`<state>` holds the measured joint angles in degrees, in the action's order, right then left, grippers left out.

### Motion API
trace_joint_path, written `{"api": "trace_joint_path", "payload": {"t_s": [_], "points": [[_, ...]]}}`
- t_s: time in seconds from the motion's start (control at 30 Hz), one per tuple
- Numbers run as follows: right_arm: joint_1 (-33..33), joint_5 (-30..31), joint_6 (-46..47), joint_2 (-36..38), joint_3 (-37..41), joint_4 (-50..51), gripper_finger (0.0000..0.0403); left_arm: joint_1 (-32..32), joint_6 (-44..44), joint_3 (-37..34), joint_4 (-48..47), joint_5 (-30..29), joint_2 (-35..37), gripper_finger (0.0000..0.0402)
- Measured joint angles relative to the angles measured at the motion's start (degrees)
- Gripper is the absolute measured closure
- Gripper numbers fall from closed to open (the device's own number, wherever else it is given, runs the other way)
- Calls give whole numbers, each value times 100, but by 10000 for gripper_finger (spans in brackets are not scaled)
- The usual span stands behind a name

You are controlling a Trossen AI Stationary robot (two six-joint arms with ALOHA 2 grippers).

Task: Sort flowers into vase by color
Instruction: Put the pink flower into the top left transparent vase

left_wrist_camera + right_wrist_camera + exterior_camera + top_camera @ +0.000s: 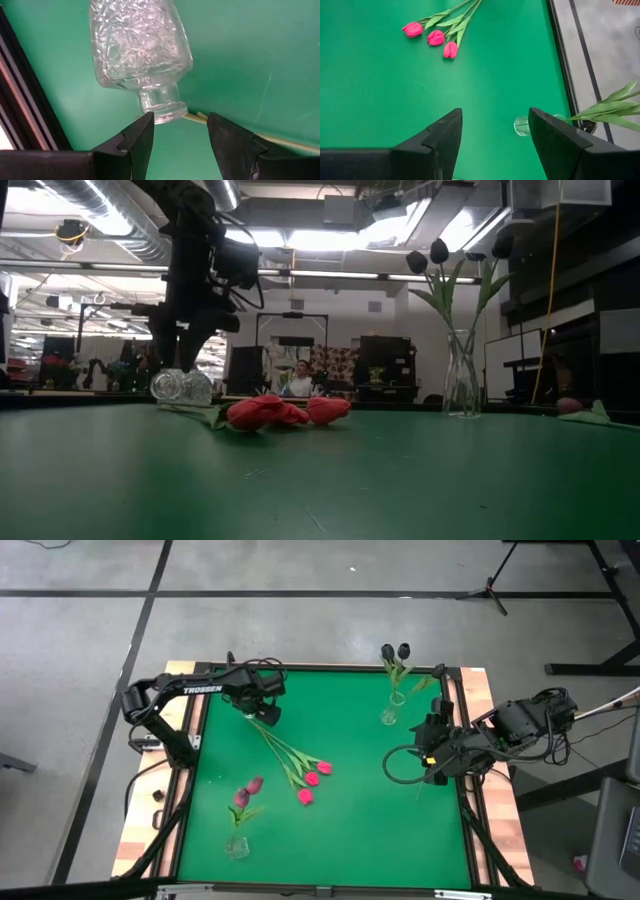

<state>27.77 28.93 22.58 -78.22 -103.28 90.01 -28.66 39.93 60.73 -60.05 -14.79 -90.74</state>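
Observation:
Three bright pink tulips point(311, 780) lie on the green table, their stems running to a cut-glass vase point(137, 50) that lies on its side at the far left. My left gripper point(177, 122) points down at it, open, its fingers on either side of the vase's mouth point(165, 112) without clearly touching it. Black tulips point(395, 652) stand in a clear vase point(392, 710) at the far right. Maroon-pink tulips point(248, 790) stand in a vase point(238, 845) at the near left. My right gripper point(495, 117) hangs open, high over the table's right side.
The table's dark raised rim point(20, 100) runs close beside the fallen vase. The black-tulip vase's rim point(522, 125) and green leaves point(610, 107) lie beyond my right gripper. Bare green felt point(370, 830) covers the middle and near right.

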Motion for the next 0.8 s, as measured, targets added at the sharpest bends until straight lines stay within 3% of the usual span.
{"api": "trace_joint_path", "payload": {"t_s": [0.63,0.8], "points": [[0,-53,-195,0,0,1,176,250,-585,0,127,430,0,220],[0,-50,-195,0,0,1,176,437,-965,0,535,-668,0,220]]}}
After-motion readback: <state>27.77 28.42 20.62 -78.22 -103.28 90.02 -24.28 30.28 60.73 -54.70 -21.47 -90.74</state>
